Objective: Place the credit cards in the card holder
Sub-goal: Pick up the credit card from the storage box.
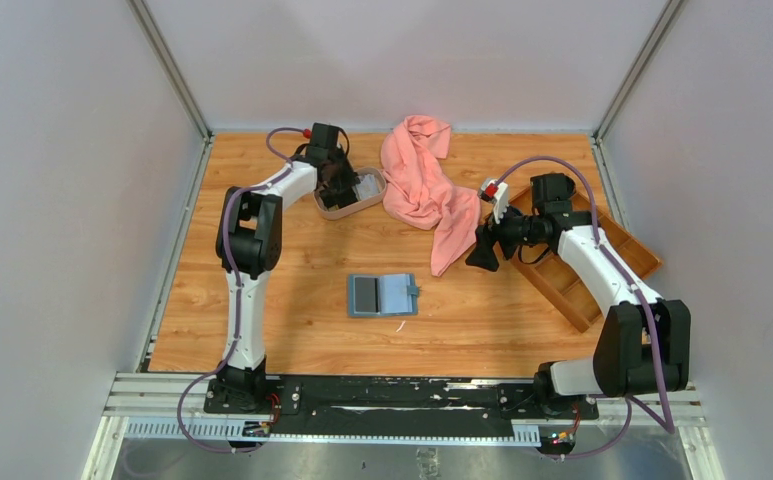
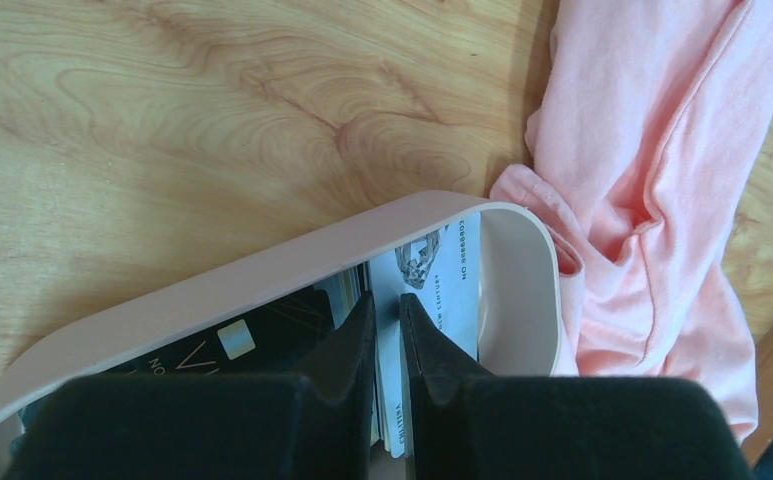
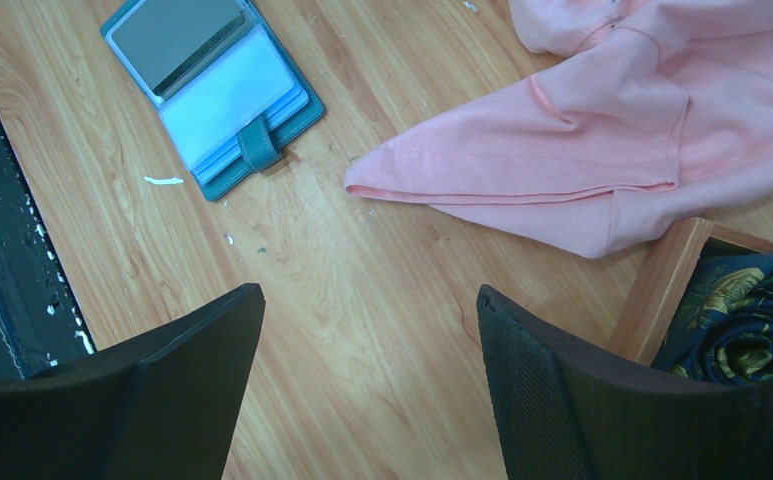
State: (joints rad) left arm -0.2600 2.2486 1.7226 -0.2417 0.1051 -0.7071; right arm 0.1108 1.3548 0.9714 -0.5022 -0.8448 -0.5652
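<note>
The left pincer (image 2: 387, 305) reaches down into the oval beige tray (image 2: 262, 265) at the upper middle of the top view, just left of a crumpled pink cloth (image 1: 424, 185). Its tips are drawn in narrow, and the edge of the pale grey-white card (image 2: 452, 270) stands in the slim gap between them, so the pincer grips that card. A black card (image 2: 262, 335) lies beside it in the same tray, partly hidden behind the left fingertip; further card edges show between the two, too tightly stacked to count.

The card holder (image 1: 382, 294) lies open and flat at the centre of the worktop (image 1: 292, 300), well apart from the tray, with its tab clasp on its right side. One half shows a dark grey panel, the other a pale blue pocket.

The right pincer (image 3: 367, 292) hangs above bare wood at the right of the frame, spread wide and holding nothing. It sits between the cloth's lower corner and the brown wooden compartment tray (image 3: 662, 290), where a rolled dark patterned fabric (image 3: 752, 330) lies.
</note>
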